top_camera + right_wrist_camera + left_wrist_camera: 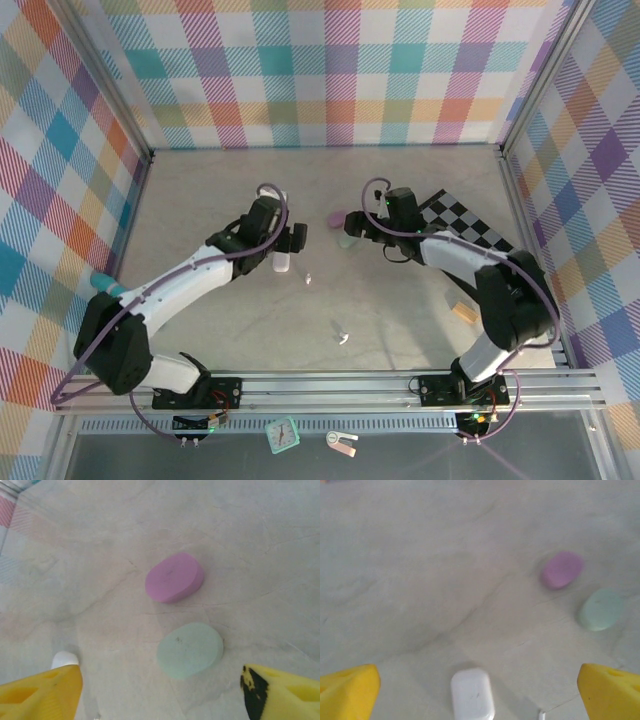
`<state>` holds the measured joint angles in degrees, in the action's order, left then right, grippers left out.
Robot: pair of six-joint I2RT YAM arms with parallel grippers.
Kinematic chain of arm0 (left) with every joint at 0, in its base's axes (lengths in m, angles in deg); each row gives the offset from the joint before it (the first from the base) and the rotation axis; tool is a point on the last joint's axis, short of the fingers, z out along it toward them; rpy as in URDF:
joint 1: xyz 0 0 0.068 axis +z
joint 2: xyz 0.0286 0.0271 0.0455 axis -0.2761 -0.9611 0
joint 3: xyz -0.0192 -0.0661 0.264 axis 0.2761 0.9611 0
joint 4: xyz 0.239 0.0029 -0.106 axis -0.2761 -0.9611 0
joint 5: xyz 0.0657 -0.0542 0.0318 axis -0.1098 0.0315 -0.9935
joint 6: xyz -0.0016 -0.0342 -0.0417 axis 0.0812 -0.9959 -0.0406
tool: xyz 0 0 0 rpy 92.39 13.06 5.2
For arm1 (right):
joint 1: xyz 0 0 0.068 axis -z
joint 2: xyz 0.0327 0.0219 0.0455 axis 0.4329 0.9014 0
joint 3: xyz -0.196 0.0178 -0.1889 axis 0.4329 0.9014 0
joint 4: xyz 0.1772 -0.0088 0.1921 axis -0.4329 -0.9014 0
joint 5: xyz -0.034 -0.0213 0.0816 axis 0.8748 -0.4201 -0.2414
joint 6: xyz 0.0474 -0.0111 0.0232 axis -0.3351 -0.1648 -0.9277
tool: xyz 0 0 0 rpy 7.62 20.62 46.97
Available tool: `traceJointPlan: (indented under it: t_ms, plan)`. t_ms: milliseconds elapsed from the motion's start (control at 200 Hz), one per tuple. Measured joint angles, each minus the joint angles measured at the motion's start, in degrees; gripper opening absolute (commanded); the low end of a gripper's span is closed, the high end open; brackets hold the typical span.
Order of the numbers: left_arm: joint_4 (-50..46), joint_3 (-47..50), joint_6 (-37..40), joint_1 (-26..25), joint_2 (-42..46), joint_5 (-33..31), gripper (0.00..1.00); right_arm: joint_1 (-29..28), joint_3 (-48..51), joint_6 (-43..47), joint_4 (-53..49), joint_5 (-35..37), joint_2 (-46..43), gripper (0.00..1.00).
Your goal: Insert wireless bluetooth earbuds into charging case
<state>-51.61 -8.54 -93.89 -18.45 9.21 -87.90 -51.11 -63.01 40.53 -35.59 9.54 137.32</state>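
The left gripper [479, 681] hangs over the tabletop [420, 555] with its yellow fingers [347, 690] spread wide and holding nothing. The white case [472, 694] lies flat between them in the left wrist view, apart from both fingers, and its lid looks shut. From above, that same gripper [291, 239] sits at the far end of the white case [283, 262].

The right gripper [161, 681] is also spread, its fingers [42, 692] at the two lower corners of its own view with nothing pinched between them. Just beyond the fingertips lies the mint case [190, 649], and a little farther on is the purple case [174, 577]. The two lie near each other without touching, both flat (both pebble-shaped, and both apparently shut). From above, the right gripper [352, 232] hovers right by the mint case [347, 240] and the purple case [338, 217].

The earbuds lie loose on the bare tabletop, outside every case. The first earbud [309, 280] is a tiny pale speck just near-side of the white case, between the two arms. The second earbud [343, 340] lies closer to the arm bases, well apart from all three cases. They are too small to tell their colour or shape.

A checkered mat [465, 225] lies to the right, partly under the right arm, and a small wooden block [462, 312] sits nearer the front.
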Motion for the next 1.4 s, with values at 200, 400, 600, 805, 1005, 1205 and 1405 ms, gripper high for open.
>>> traceJointPlan:
  t_ms: [200, 400, 600, 805, 1005, 1205, 1405]
  plan:
    - [-18.84, -12.31, -6.6, 2.6, -10.95, 2.75, 1.0, -1.01, 5.05, 2.36, -3.28, -0.39, -7.5, 0.87]
    - [-29.31, -20.94, -9.25, 3.04, -22.84, 7.61, 0.95, -1.79, 7.89, 3.19, -5.75, 0.31, -12.52, 0.87]
    - [-33.29, -26.21, -9.53, 4.46, -31.52, 9.31, 0.91, -1.79, 8.7, 3.19, -6.43, 0.79, -13.68, 0.87]
    - [-33.9, -28.35, -9.53, 5.84, -35.65, 9.84, 0.78, -1.79, 9.88, 3.17, -7.28, 0.92, -13.68, 0.87]
    - [-33.9, -28.59, -9.46, 5.92, -38.56, 10.84, 0.66, -1.79, 9.92, 3.17, -7.93, 1.14, -13.92, 0.87]
    - [-33.68, -28.61, -9.53, 5.92, -38.82, 11.65, 0.6, -1.79, 9.92, 3.17, -8.68, 1.18, -14.1, 0.87]
    - [-33.24, -28.59, -9.53, 5.92, -38.91, 12.11, 0.58, -1.79, 9.92, 3.15, -8.96, 1.4, -14.23, 0.86]
